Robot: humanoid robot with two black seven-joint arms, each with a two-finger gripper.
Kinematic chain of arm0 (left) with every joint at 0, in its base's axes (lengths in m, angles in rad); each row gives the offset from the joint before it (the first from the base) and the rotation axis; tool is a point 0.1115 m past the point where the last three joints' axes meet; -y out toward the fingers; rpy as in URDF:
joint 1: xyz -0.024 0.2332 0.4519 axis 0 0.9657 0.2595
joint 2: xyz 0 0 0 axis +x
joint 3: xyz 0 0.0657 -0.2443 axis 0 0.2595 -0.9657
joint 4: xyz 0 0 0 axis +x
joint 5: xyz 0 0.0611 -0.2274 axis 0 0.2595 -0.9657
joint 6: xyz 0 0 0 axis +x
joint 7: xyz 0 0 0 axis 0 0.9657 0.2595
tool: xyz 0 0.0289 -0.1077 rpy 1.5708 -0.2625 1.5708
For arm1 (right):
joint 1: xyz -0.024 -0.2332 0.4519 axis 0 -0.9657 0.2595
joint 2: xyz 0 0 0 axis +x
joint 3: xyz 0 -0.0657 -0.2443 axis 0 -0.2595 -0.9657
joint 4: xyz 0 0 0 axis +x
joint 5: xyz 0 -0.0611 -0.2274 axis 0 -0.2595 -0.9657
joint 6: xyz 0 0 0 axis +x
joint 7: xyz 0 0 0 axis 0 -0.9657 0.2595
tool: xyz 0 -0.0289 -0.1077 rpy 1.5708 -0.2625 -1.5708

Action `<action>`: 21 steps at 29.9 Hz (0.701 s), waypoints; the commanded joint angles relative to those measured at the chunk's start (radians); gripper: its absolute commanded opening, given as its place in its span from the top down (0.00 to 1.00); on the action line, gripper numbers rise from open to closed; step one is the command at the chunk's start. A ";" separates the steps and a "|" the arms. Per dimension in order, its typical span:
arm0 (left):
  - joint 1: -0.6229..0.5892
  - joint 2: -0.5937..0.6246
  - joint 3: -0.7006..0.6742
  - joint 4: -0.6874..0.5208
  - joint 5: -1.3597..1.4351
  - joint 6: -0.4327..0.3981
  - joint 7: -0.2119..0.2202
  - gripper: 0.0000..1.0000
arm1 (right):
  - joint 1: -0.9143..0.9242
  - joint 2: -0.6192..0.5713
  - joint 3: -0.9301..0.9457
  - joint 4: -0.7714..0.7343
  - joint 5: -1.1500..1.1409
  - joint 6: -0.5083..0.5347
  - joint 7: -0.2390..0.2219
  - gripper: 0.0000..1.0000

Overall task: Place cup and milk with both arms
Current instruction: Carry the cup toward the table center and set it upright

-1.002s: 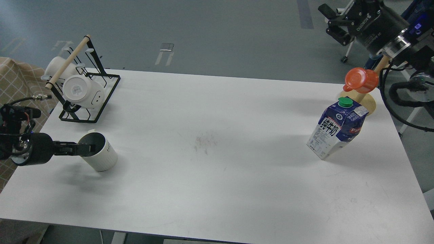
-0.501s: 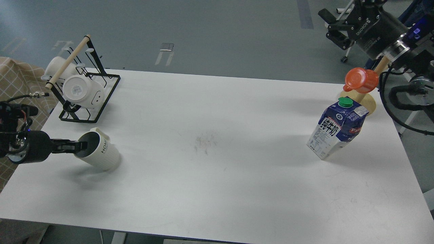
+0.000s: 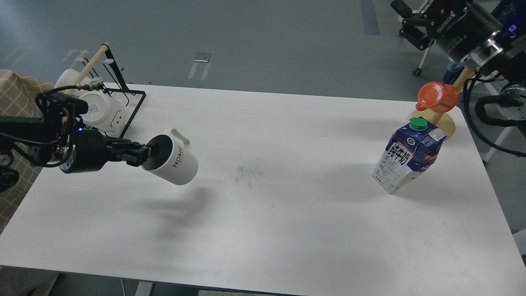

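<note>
A white ribbed cup marked "HOME" hangs tilted above the left part of the white table, its mouth facing left. My left gripper is shut on the cup's rim, one finger inside the mouth. A blue and white milk carton with a green cap stands upright at the table's right side. My right gripper is open and empty, high beyond the table's far right corner, well above and behind the carton.
A black wire rack with a wooden bar holds two white mugs at the far left corner. An orange cup hangs on a wooden stand just behind the carton. A checked cloth lies left of the table.
My left gripper has lifted the white cup off the table and carried it right and farther in. The right gripper has drifted slightly up and right. The carton has not moved.
</note>
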 commanded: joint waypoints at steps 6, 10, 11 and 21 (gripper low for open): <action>-0.122 -0.177 0.011 -0.008 -0.002 0.000 0.160 1.00 | 0.117 0.044 -0.001 -0.078 0.006 0.000 0.000 0.00; -0.153 -0.320 0.014 0.013 0.001 0.000 0.228 1.00 | 0.143 0.067 -0.004 -0.093 0.008 0.000 0.000 0.00; -0.156 -0.343 0.014 0.019 0.001 0.000 0.242 1.00 | 0.145 0.069 -0.004 -0.093 0.008 0.000 0.000 0.00; -0.226 -0.550 0.150 0.147 0.017 0.000 0.335 1.00 | 0.145 0.101 -0.009 -0.104 0.005 0.000 0.000 0.00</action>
